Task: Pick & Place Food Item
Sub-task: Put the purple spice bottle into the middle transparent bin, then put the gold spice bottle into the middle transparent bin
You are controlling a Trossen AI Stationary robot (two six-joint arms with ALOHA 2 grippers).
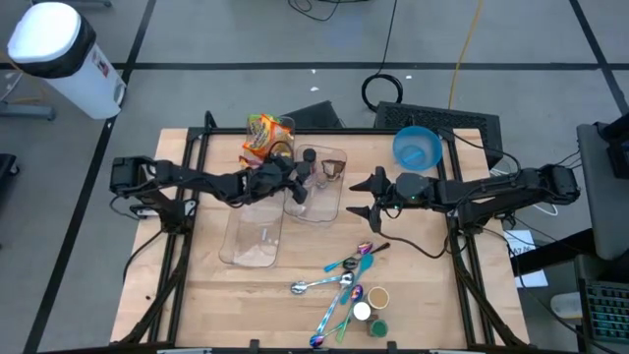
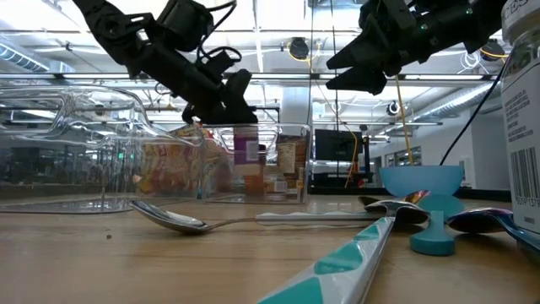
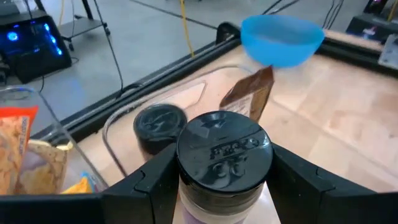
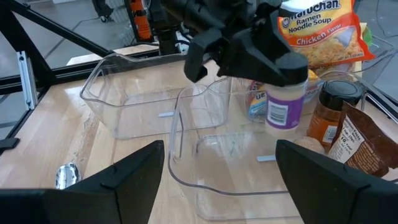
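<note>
A white jar with a black lid and a purple label is inside the right-hand clear bin, with my left gripper shut on it. In the same bin stand a dark-lidded spice jar and a brown packet. A ramen noodle packet stands behind, at the far left of the bins. My right gripper hovers open just right of that bin, above the table, with nothing between its fingers. My left gripper pinches the top of the jar between its two fingers, one on each side of the lid's rim and the shoulder beneath it. The fingers come from the table's left, slanting a little down. The jar hangs nearly upright; whether its base touches the bin's floor, I cannot tell.
A second clear bin lies left of the first. A blue bowl sits at the far right. Several spoons and small pots lie near the front edge. Black rails frame the table.
</note>
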